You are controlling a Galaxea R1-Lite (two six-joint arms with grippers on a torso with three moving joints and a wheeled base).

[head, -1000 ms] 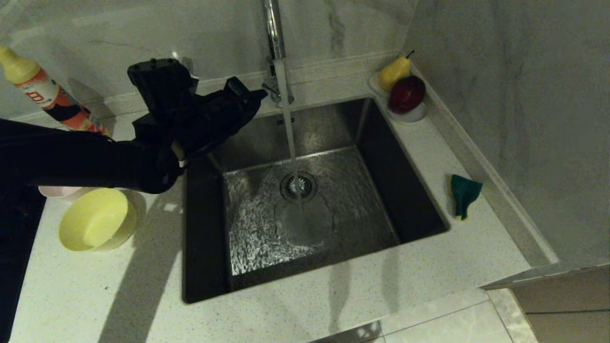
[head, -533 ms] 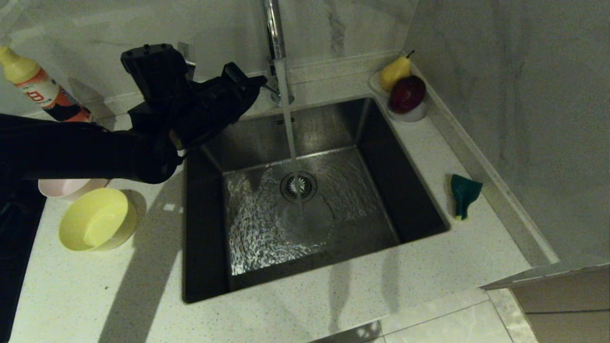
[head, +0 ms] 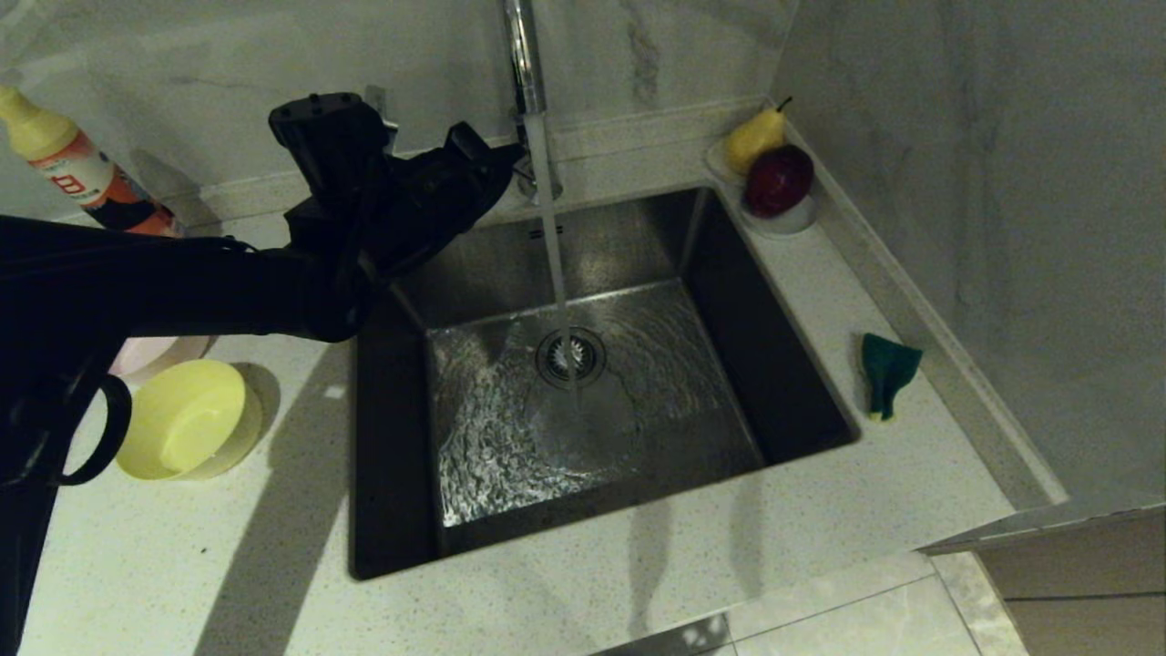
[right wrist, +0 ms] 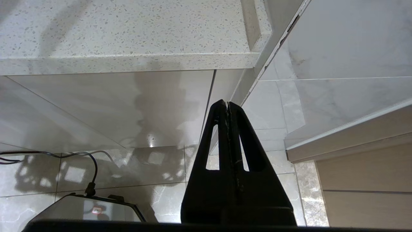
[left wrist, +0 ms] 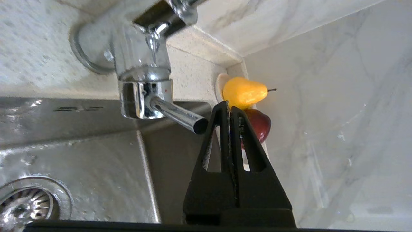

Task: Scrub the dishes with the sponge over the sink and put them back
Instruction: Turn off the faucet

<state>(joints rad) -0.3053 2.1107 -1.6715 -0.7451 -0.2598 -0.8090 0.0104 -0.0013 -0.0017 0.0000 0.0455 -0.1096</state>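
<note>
The left hand (head: 510, 150), fingers pressed together and holding nothing, is reaching further toward the tap (head: 524, 82) than a second ago, its tip now just beside the lever (left wrist: 175, 116), while the right hand (right wrist: 228, 104) is hanging shut out past the counter's edge. Water is running into the sink (head: 638, 428); the yellow bowl (head: 187, 419) and pink bowl (head: 150, 353) are sitting left of it, the sponge (head: 885, 372) right.

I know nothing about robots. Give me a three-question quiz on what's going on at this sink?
1. True or false: water runs from the tap into the sink.
2. Where is the sponge: A in the sink, B on the counter right of it, C in the left gripper?
3. Fill in: the left gripper's fingers are ___.

Key: 1 true; 2 B; 3 shut, holding nothing.
</note>
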